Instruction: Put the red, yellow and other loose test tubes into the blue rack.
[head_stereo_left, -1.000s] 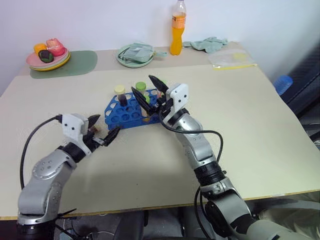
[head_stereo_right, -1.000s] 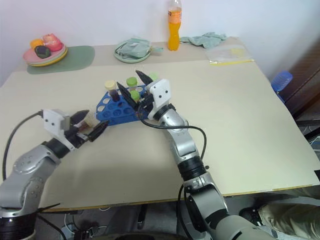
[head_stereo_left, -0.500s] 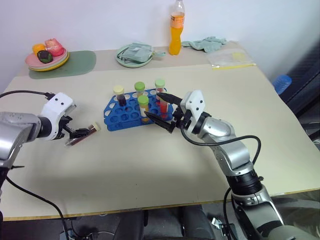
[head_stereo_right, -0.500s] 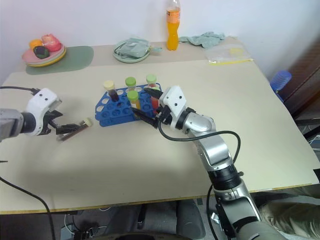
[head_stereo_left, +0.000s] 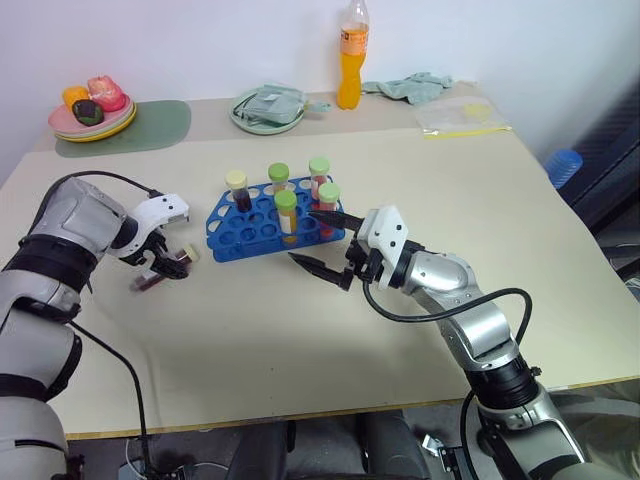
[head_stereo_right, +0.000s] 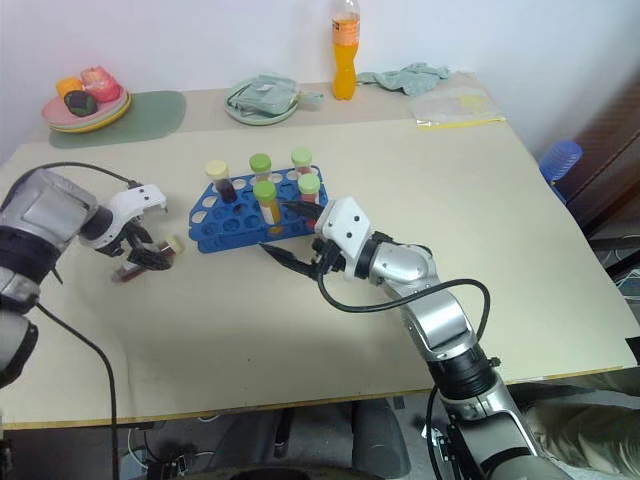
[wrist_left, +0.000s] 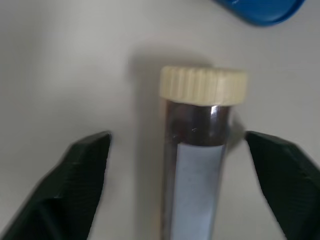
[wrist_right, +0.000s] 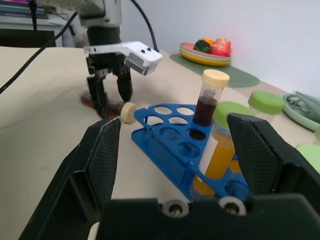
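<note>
Left wrist view: dark-filled test tube (wrist_left: 197, 155) with ribbed cream cap lying flat on the matte table (head_stereo_left: 300, 330), between the left gripper (wrist_left: 182, 185) fingers, now narrowed but not yet touching. Right gripper (head_stereo_left: 320, 240) withdrawn from the blue rack (head_stereo_left: 255, 225), jaws apart, empty. Pickup starting.

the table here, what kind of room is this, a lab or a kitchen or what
Probably an ordinary room set up for robot practice, not a real lab: the blue rack of test tubes shares a beige table with an orange drink bottle and a plate of toy food.
</note>
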